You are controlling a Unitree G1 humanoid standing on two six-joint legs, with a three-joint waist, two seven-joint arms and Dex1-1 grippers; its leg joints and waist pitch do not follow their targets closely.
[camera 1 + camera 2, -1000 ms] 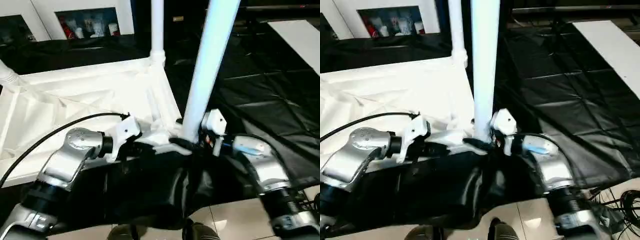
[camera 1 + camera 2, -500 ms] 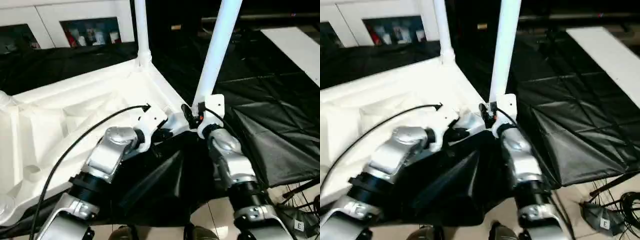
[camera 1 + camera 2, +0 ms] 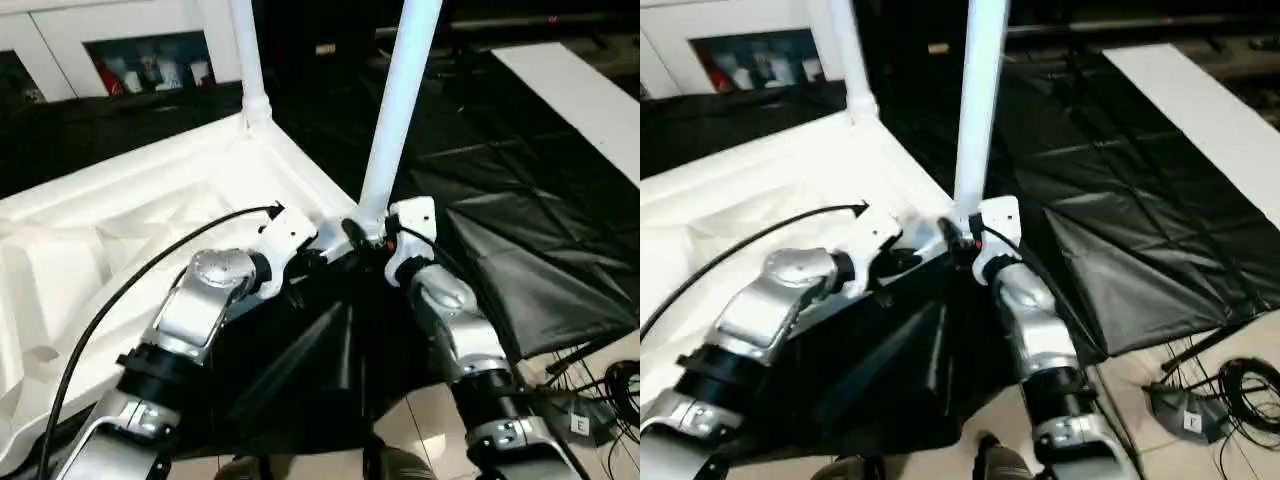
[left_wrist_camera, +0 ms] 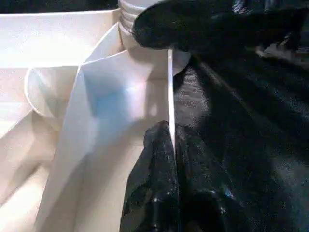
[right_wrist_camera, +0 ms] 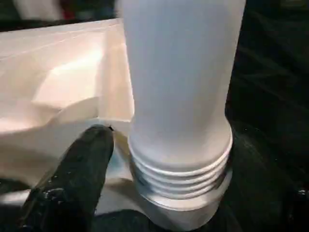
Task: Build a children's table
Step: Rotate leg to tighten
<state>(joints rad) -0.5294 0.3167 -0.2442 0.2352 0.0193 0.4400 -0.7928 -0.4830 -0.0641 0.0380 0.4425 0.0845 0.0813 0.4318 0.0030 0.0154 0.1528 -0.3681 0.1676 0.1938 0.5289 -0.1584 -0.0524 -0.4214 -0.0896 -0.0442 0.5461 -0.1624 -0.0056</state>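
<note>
The children's table (image 3: 120,230) lies upside down, ribbed underside up, on the black sheet. A white leg (image 3: 398,110) stands in its near right corner socket, with threads (image 5: 181,169) showing above the socket. Another leg (image 3: 248,60) stands in the far corner. My left gripper (image 4: 170,133) is shut on the thin rim of the top (image 4: 170,87) beside that near corner. My right gripper (image 3: 366,236) sits at the near leg's base. One of its black fingers (image 5: 77,179) stands slightly off the leg, and the other is on the other side of the tube.
The black sheet (image 3: 520,200) hangs over the large table's near edge. A white glass-door cabinet (image 3: 130,50) stands at the back and a white board (image 3: 570,90) at far right. Cables (image 3: 1230,390) lie on the floor at lower right. A black cable (image 3: 130,290) arcs from my left arm.
The head view has shifted and tilted. Both grippers stay at the near right corner: the left still pinches the rim, the right still sits at the leg's base.
</note>
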